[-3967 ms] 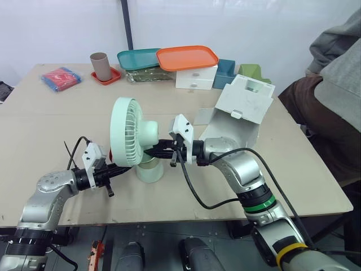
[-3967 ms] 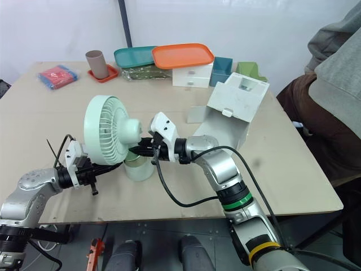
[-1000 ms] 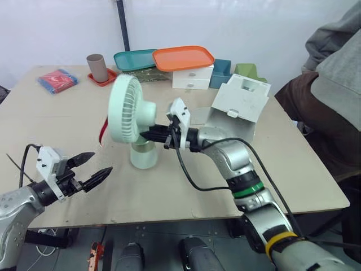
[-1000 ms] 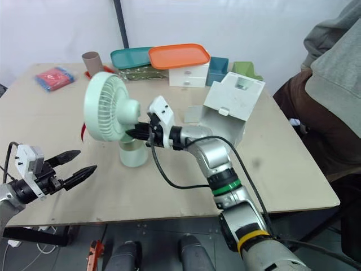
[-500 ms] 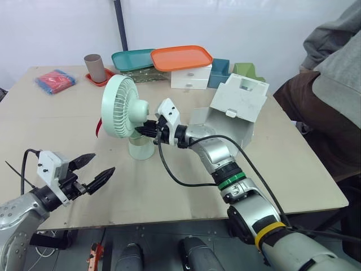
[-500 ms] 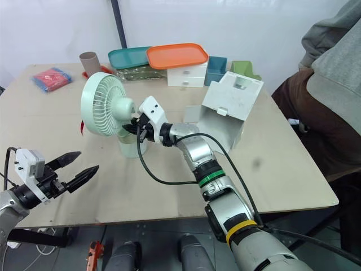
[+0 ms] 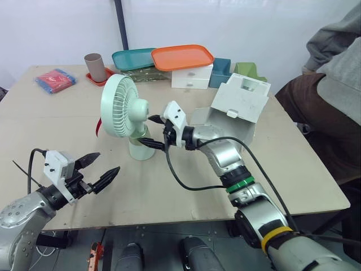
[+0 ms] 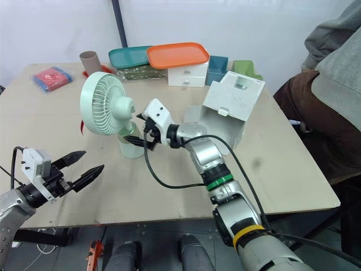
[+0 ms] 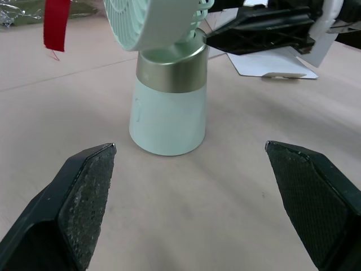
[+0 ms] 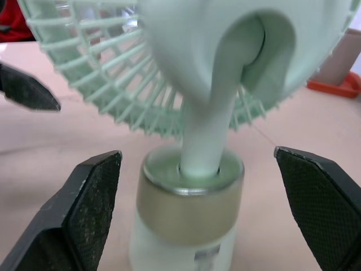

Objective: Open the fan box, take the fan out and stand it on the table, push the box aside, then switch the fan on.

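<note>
Half a second ago the right pincer point(image 7: 151, 131) was clamped on the neck behind the fan's head. Now its two fingers are spread wide, one on each side of the stem, and grip nothing. The left pincer point(image 7: 101, 165), which was at the fan's foot four seconds ago, is now back near the table's point(image 7: 186, 192) near edge, at about 7 o'clock from the fan. It is also wide open and empty.

The fan point(image 7: 121, 105) stands upright on its own foot a little to the 9 o'clock side of the table's middle, and neither pincer touches it. The fan box point(image 7: 240, 101) lies open at about 2 o'clock from the fan, behind the right arm and not yet pushed aside. So the standing step looks done.

I judge the fan to be light, hard plastic and top-heavy, with a big head on a thin stem. The grille ribs look thin and easily bent. The safest hold is the stout foot or the gold band point(image 9: 171, 72) round its top, and any press on a switch calls for steadying the foot.

From the right wrist, the stem can be seen entering the band with clear gaps to both fingers. From the left wrist, the foot sits flat on the table, with a red tag point(image 9: 56, 25) hanging beside the head. No view lets me pick out a switch.
</note>
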Controlling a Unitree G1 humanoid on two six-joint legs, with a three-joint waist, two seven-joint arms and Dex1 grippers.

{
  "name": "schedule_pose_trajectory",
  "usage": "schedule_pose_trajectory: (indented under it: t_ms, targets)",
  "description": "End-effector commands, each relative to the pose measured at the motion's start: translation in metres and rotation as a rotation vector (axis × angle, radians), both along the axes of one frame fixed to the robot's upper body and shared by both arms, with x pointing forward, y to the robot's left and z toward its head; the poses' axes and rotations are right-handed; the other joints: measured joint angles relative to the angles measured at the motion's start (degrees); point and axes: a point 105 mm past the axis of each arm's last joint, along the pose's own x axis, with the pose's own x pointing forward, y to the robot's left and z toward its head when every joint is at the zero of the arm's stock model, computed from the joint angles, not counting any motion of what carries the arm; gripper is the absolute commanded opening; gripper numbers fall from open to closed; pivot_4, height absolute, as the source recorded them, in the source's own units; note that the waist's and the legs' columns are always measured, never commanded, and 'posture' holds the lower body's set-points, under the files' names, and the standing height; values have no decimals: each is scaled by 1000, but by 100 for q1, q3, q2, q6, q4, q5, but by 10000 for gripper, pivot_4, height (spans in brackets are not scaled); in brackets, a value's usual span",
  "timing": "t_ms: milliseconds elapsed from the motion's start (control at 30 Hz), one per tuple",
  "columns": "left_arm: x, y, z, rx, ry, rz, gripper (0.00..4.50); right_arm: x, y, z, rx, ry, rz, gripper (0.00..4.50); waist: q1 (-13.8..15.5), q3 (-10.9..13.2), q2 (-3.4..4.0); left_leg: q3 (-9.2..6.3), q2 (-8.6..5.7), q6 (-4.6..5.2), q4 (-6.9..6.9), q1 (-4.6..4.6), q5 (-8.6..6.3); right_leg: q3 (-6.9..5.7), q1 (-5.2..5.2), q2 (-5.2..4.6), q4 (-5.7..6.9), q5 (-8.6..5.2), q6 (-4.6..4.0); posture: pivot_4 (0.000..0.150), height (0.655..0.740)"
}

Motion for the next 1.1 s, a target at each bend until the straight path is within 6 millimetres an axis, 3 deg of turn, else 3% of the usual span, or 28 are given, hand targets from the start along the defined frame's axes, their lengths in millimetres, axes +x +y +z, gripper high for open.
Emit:
schedule_pose_trajectory:
  t_ms: [33, 267, 500, 633, 833, 933, 1100]
  targets:
    - [0, -8, 9, -2, -66, -15, 45000, -19, -53, 17, -20, -40, -65, 44490, 1, 0, 0, 0, 0, 0, 0, 0, 0, 0, 0, 0, 0, 0, 0, 1500, 7400]
    - [4, -11, 10, -2, -146, 46, 45000, -47, -78, 16, 58, 24, -183, 44490, 57, 0, 1, 3, -10, -5, -7, 0, -3, 8, -2, -5, -2, -9, 5, 1500, 7400]
    - [4, -20, 4, -24, -157, 87, 45000, -63, -116, -19, 80, 97, -429, 44490, 82, 0, 0, -2, -12, -5, -5, 4, -3, 11, 3, -4, 0, -12, 1, 1500, 7400]
    - [-1, -20, 3, -26, -147, 88, 45000, -79, -134, -15, 162, 110, -498, 44490, 126, -8, -11, 4, -21, -8, 5, 3, -2, 33, 3, -4, -2, -22, -13, 1500, 7400]
    - [1, -25, 0, -119, -70, 49, 45000, -84, -140, -4, 193, 71, -498, 44490, 125, -8, -11, 4, -20, -8, 4, 12, -2, 34, 8, -2, -2, -23, -15, 1500, 7400]
    - [5, -24, -1, -45, -93, 48, 45000, -82, -140, 4, 188, 17, -486, 44490, 126, -9, -12, 4, -21, -8, 5, 15, -2, 34, 9, -3, -2, -21, -16, 1500, 7400]
    - [4, -15, 0, -57, -78, 37, 45000, -90, -137, -3, 121, 21, -404, 44490, 128, -9, -12, 4, -24, -8, 10, 14, 0, 35, 11, -3, -2, -20, -16, 1500, 7400]
